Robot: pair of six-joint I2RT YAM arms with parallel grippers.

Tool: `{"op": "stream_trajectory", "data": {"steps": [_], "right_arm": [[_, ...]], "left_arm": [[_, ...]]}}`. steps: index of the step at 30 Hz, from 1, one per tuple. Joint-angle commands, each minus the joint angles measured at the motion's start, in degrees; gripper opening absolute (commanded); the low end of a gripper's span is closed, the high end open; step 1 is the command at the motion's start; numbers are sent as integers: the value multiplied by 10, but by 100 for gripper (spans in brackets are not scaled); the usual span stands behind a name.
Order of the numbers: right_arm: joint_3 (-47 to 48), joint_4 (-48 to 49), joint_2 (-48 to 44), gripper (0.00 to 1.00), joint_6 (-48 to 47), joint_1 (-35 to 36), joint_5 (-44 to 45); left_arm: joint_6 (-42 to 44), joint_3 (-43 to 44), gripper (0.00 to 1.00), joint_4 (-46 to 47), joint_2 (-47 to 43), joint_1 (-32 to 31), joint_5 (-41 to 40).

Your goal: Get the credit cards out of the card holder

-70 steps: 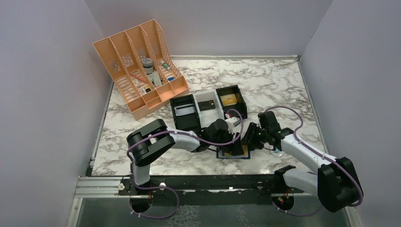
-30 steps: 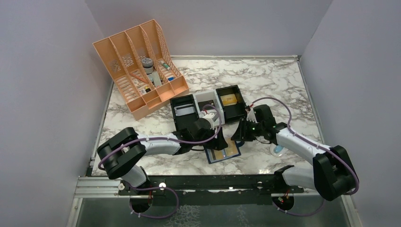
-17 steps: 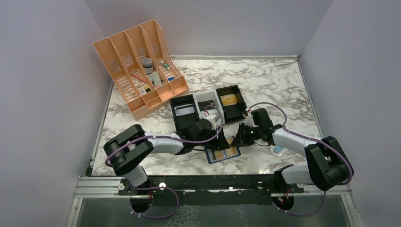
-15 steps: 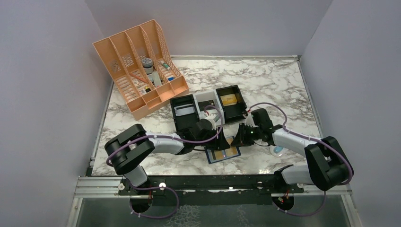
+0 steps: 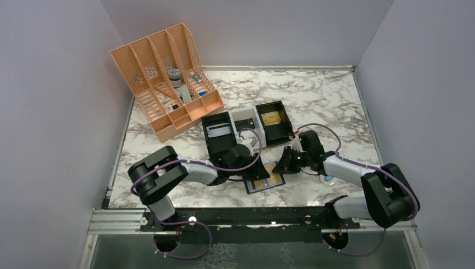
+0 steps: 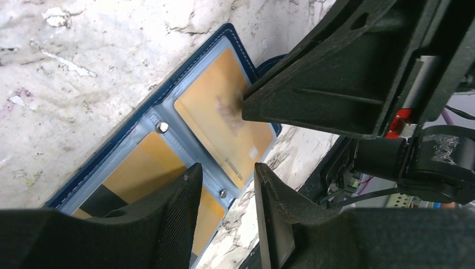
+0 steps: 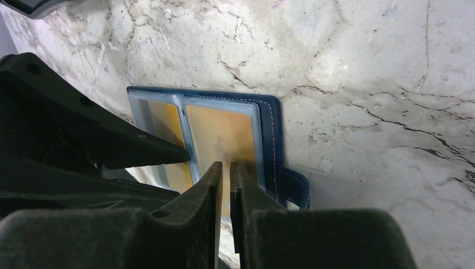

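The card holder (image 5: 263, 179) lies open on the marble in front of both arms, navy outside (image 6: 185, 73) with blue-grey pockets. Gold-tan credit cards sit in its pockets (image 6: 218, 120) (image 7: 221, 134); another shows in the neighbouring pocket (image 6: 140, 168) (image 7: 159, 120). My left gripper (image 5: 259, 170) hovers low over the holder's edge (image 6: 227, 182), open, nothing between its fingers. My right gripper (image 5: 284, 163) is shut to a thin slit (image 7: 226, 168), its tips down on the near end of the card by the strap tab (image 7: 296, 188).
An orange slotted rack (image 5: 165, 78) stands at the back left. Just behind the grippers sits a row of box trays, black (image 5: 218, 131), white (image 5: 245, 120), black (image 5: 273, 120). A small clear round thing (image 5: 327, 178) lies under the right forearm.
The right gripper moved left onto the holder and its jaws closed to a slit. The left gripper's jaws narrowed and its arm shifted slightly. The holder shifted left and turned a little.
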Motion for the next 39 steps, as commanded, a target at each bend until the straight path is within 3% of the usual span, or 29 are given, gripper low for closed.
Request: {"op": "stream_trajectory", "data": {"steps": [1,9,32,36,39], "right_arm": [[-25,-34,10,13,-13,2,64],[-36,-26,10,12,-5,2,71],[-43,-30,-2,12,11,2,102],[-44,-31,-2,12,13,2,103],[-44,-31,-1,12,12,2,103]], "left_arm": [[-36,-9,41,24,16,0,-16],[-48,0,37,27,51,-4,-29],[-74,-8,10,51,57,-12,-61],[-76,-15,0,51,50,-13,-62],[-78,-21,0,51,45,-13,-64]]}}
